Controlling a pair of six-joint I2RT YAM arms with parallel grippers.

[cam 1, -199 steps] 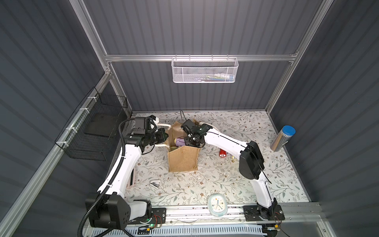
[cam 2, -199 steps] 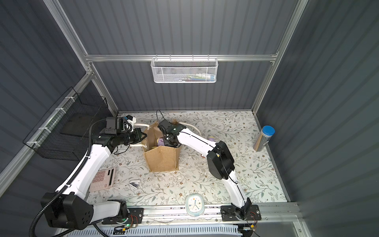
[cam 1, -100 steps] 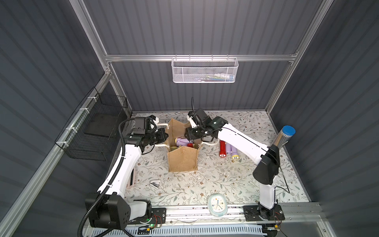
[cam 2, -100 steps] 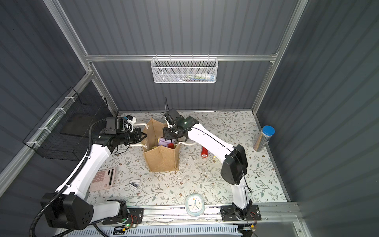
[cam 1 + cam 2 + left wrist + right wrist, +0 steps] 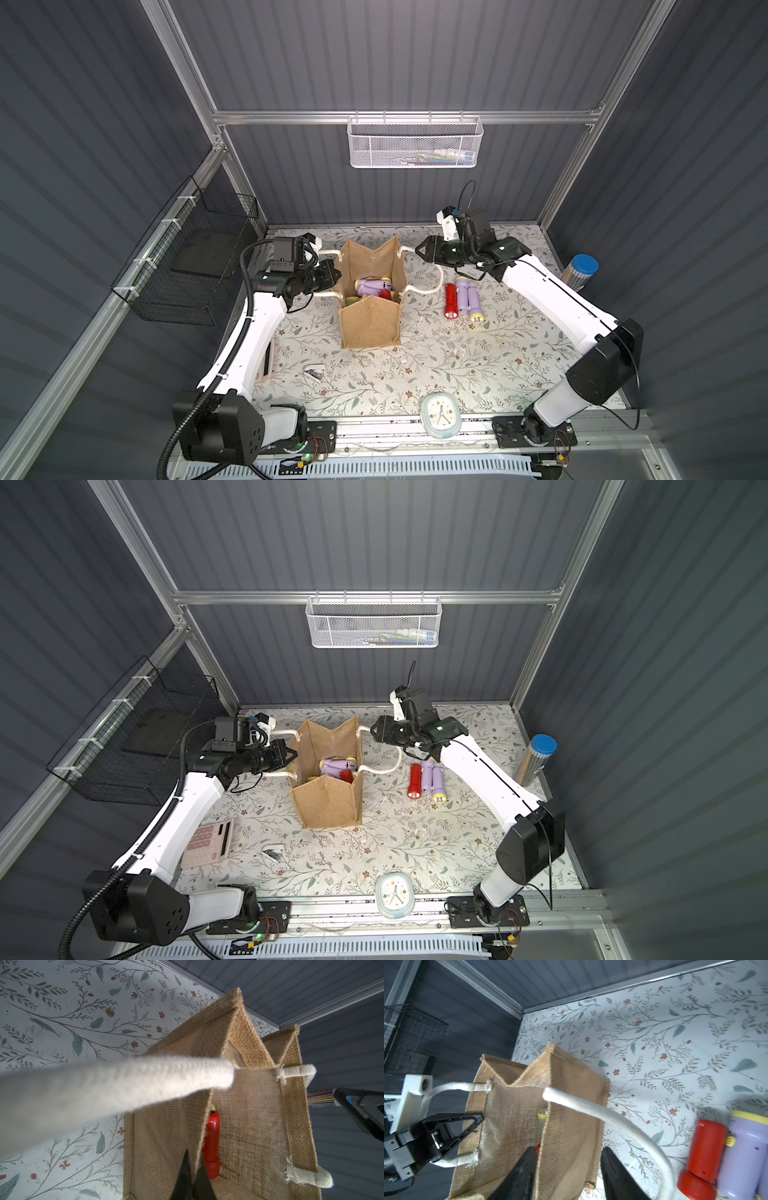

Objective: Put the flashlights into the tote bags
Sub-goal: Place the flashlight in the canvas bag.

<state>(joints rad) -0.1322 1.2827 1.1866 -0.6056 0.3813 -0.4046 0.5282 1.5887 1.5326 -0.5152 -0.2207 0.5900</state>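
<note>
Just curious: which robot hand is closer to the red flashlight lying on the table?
Right. The right hand hovers open on the bag's side facing the red flashlight; the left hand pinches the bag's opposite wall.

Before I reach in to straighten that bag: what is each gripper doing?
Left gripper: shut on the tote bag's side wall.
Right gripper: open, holding nothing.

left arm [image 5: 249, 332] jaws seemingly pinched shut, right arm [image 5: 552, 291] jaws parted
</note>
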